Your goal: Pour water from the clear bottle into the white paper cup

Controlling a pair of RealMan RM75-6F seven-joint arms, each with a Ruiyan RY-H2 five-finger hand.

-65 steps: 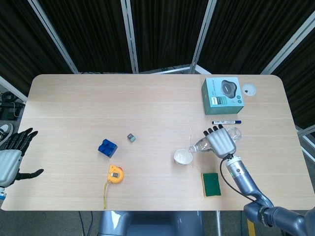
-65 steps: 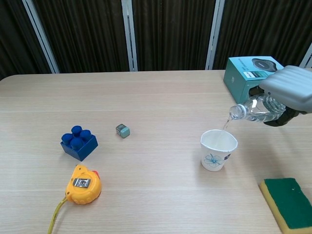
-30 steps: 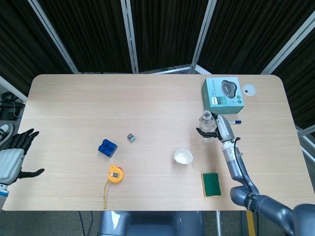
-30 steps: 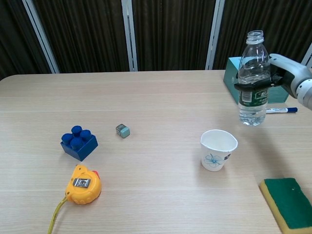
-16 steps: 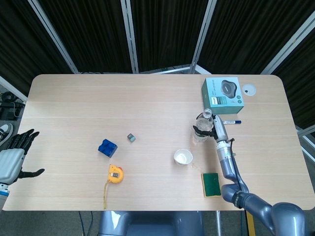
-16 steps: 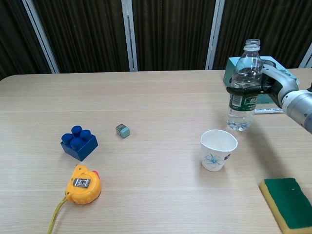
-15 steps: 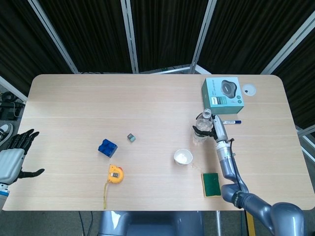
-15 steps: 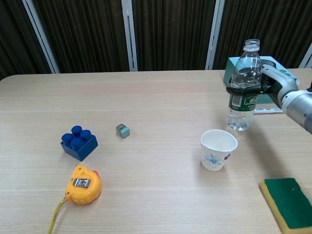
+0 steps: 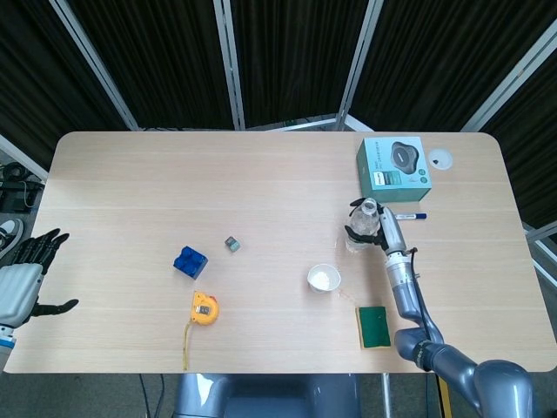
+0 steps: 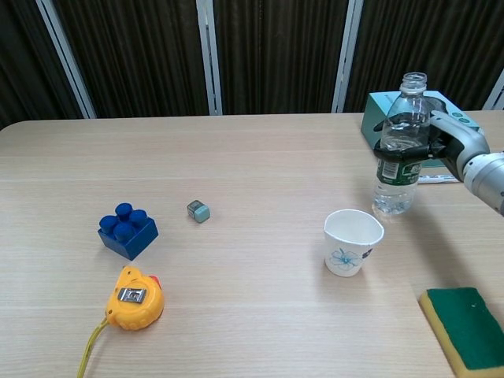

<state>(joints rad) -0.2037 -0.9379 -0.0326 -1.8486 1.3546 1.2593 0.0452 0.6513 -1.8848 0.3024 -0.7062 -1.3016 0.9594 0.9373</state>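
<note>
Upright now, the clear bottle [image 10: 400, 150] stands capless on the counter [image 10: 252, 157], right robot hand [image 10: 445, 146] wrapped around its upper body, dark fingers [image 10: 405, 150] across the green label band. Little water shows in the bottle's lower part. White paper cup [image 10: 353, 241] sits nearer and slightly left of the bottle, apart from it, blue flower print on its side. In the head view the bottle [image 9: 362, 225] is just right and far of the cup [image 9: 324, 278], right robot hand [image 9: 385, 228] gripping it from the right.

Left robot hand [image 9: 22, 279] hangs off the left counter edge, fingers spread, holding nothing.

Teal box [image 10: 405, 114] lies behind the bottle at far right, a marker pen [image 9: 409, 216] just near it. Green sponge [image 10: 471, 327] at near right corner. Blue toy brick [image 10: 127, 230], small grey cube [image 10: 198, 210] and yellow tape measure [image 10: 137, 298] sit left of centre, well apart from the cup. White round lid [image 9: 440, 158] lies right of the teal box.
</note>
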